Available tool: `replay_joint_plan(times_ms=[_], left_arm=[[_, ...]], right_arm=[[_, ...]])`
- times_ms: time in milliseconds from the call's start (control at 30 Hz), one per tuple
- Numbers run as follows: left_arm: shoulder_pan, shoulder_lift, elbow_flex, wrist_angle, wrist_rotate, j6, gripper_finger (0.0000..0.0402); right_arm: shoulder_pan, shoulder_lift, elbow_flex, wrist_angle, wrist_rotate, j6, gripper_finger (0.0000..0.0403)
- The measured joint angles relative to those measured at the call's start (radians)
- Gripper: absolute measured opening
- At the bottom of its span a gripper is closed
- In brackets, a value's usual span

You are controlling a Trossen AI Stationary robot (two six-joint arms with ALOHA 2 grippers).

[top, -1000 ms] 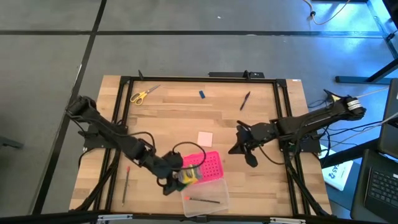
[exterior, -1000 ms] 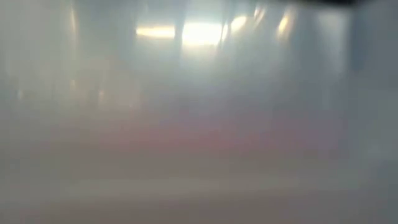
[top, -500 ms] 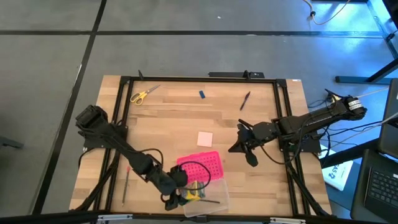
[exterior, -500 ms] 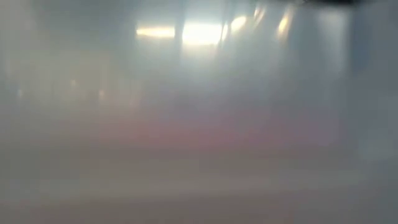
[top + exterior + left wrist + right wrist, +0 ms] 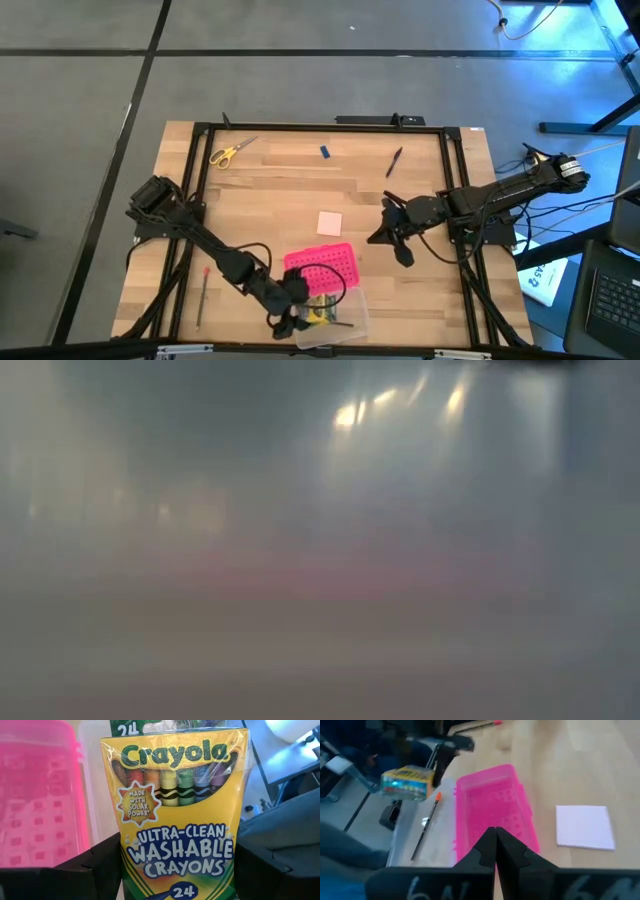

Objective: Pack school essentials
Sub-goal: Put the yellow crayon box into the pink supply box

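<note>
My left gripper [image 5: 303, 316] [image 5: 175, 872] is shut on the yellow-green crayon box [image 5: 175, 810] [image 5: 319, 312]. It holds the box over the clear half [image 5: 340, 325] of the pink dotted box [image 5: 322, 266] near the table's front edge. In the right wrist view the crayon box [image 5: 405, 782] hangs above that clear half. An orange-tipped pencil [image 5: 426, 827] lies in the clear half. My right gripper [image 5: 380, 236] [image 5: 495, 834] is shut on nothing and hovers right of centre. The low view shows only haze. My left gripper pinches the crayon box between its two fingers [image 5: 100, 867], which sit on the box's two narrow long sides near its lower end [image 5: 125, 870]. The fingers come slanting down from the table's left. The printed front faces the wrist camera. The box seems lifted clear of the clear half.
A pale pink pad [image 5: 329, 222] lies just beyond the pink box. Yellow-handled scissors [image 5: 230, 152], a small blue piece [image 5: 325, 152] and a dark pen [image 5: 395, 160] lie along the far side. A thin red-tipped pencil [image 5: 203, 293] lies near the left edge.
My left gripper has carried the crayon box down and toward the table's near edge, from beside the pink half to over the clear half, rolling a little on the way. My right arm has kept still.
</note>
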Motion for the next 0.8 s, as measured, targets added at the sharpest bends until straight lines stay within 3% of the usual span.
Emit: replay_joint_plan(times_ms=[400, 800], left_arm=[[-0.002, 0.001, 0.000, -0.001, -0.067, 0.027, 0.0289], [-0.007, 0.043, 0.000, 0.007, -0.068, 0.017, 0.0289]], right_arm=[[0.000, 0.000, 0.000, 0.000, -0.384, -0.112, 0.0006], [0.000, 0.000, 0.000, 0.001, -0.414, -0.130, 0.0006]])
